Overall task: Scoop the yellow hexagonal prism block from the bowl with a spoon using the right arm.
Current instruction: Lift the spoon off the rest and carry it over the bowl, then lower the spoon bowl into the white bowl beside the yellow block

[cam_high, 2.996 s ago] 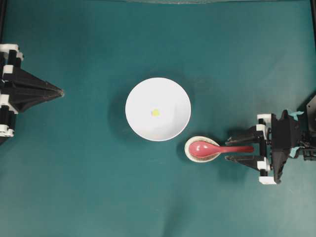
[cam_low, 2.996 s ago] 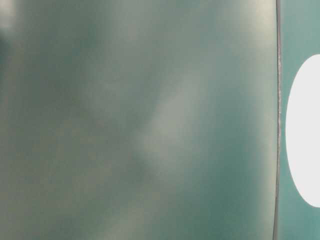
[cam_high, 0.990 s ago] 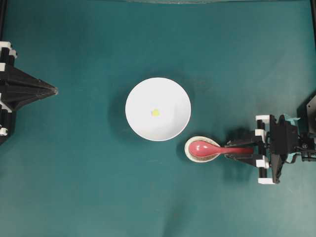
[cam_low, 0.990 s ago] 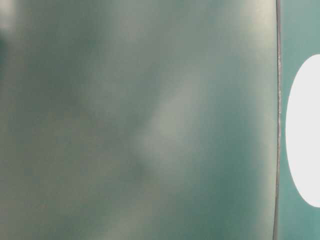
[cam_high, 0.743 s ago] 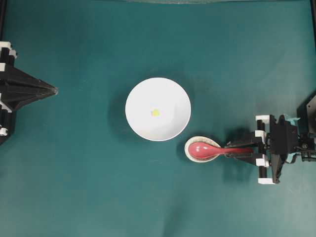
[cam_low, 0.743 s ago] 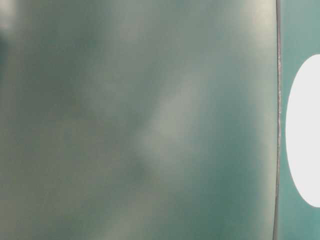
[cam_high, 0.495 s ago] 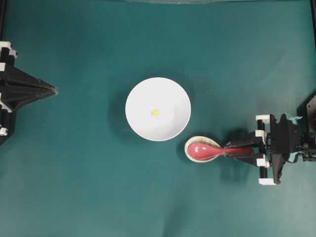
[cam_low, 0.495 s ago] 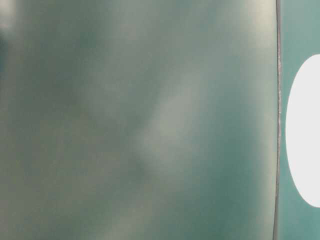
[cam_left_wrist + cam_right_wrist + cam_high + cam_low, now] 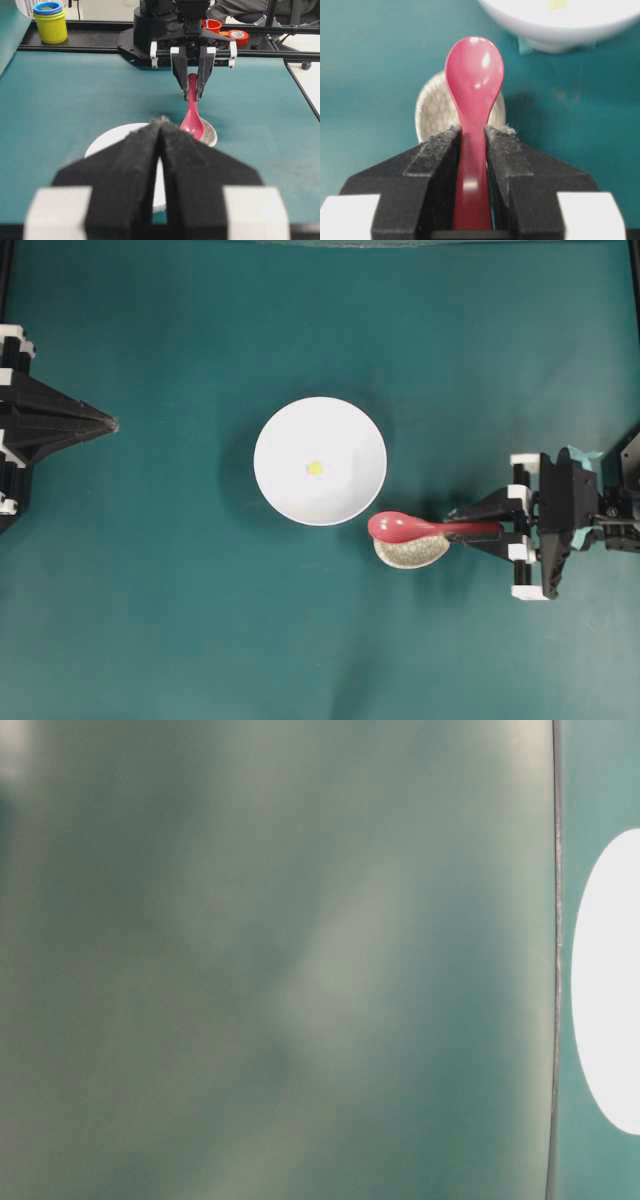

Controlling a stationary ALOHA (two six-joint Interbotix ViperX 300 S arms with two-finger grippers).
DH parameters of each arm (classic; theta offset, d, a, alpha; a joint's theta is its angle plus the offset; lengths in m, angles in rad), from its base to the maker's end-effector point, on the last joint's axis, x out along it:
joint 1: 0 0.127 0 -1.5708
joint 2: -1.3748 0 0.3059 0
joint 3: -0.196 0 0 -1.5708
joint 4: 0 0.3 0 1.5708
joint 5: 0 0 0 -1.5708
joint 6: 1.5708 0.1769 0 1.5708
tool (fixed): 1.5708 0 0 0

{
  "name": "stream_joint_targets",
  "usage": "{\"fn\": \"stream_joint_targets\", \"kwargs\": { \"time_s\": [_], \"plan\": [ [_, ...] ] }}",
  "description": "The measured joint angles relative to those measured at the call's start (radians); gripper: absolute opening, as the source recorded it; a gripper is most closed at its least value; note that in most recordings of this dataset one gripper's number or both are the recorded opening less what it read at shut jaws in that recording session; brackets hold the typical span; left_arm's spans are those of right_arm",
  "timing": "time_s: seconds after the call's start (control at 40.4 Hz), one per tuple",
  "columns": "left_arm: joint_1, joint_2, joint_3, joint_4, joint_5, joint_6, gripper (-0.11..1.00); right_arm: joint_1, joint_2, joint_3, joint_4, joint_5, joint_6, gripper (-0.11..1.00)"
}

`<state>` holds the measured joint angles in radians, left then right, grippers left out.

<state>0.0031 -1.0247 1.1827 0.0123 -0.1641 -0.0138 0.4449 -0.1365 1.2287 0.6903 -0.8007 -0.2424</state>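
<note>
Since a second ago we see that the spoon (image 9: 412, 529) has come up off the speckled spoon rest (image 9: 412, 552); its scoop, which lay inside the rest, now sits toward the rest's upper edge in the overhead view, nearer the bowl (image 9: 320, 461), and the rest's crackled inside shows. From above, the right gripper (image 9: 478, 530) reaches in from the right edge of the frame, at mid-height, with its fingers (image 9: 486, 512) clamped on the spoon's straight handle. The right wrist view confirms this: both black padded fingers (image 9: 442, 165) press the handle from either side, the glossy pink-red scoop stands out ahead of them in the centre of the frame, and the rest lies behind and below it. The white bowl sits in the middle of the teal desk (image 9: 200, 620), just up and left of the spoon's scoop, apart from it. The yellow hexagonal prism block (image 9: 315, 468) rests inside the bowl near its centre, a tiny bright spot. At the left edge of the overhead view, well apart from the bowl, the left gripper (image 9: 110, 424) points inward with its fingers (image 9: 135, 165) pressed together on nothing. The table-level view is mostly a blurred grey-green surface, with a white curve at its right edge.
</note>
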Motion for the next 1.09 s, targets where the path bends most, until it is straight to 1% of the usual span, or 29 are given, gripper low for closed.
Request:
{"fn": "stream_joint_targets", "kwargs": {
  "time_s": [0.074,0.173,0.322,0.421,0.47,0.594,0.718,0.867,0.966,1.089],
  "plan": [
    [0.0,0.002,0.002,0.0,0.002,0.0,-0.01,-0.025,-0.031,-0.026,0.0,0.037,-0.074,0.23],
    [0.0,0.002,0.002,0.0,0.0,0.0,-0.01,-0.061,-0.071,-0.058,0.0,0.095,-0.147,0.23],
    [0.0,0.002,0.002,0.0,0.002,0.002,-0.01,-0.121,-0.137,-0.11,0.0,0.224,-0.229,0.23],
    [0.0,0.002,0.002,0.0,0.002,0.003,-0.01,-0.17,-0.173,-0.149,0.0,0.327,-0.262,0.23],
    [0.0,0.002,0.002,0.0,0.0,0.003,-0.01,-0.202,-0.195,-0.173,0.0,0.399,-0.279,0.23],
    [0.006,0.002,0.002,0.0,0.002,0.003,-0.01,-0.279,-0.218,-0.216,0.0,0.537,-0.301,0.23],
    [0.02,0.002,0.002,0.0,0.0,0.003,-0.01,-0.364,-0.219,-0.253,-0.002,0.666,-0.302,0.23],
    [0.029,0.002,0.0,0.0,0.0,0.002,-0.01,-0.456,-0.218,-0.281,-0.005,0.793,-0.302,0.23],
    [0.029,0.002,0.002,0.0,0.0,0.002,-0.01,-0.5,-0.216,-0.299,-0.02,0.861,-0.302,0.23],
    [0.029,0.002,0.0,0.0,0.0,0.003,-0.01,-0.532,-0.213,-0.325,-0.046,0.92,-0.302,0.23]
  ]
}}
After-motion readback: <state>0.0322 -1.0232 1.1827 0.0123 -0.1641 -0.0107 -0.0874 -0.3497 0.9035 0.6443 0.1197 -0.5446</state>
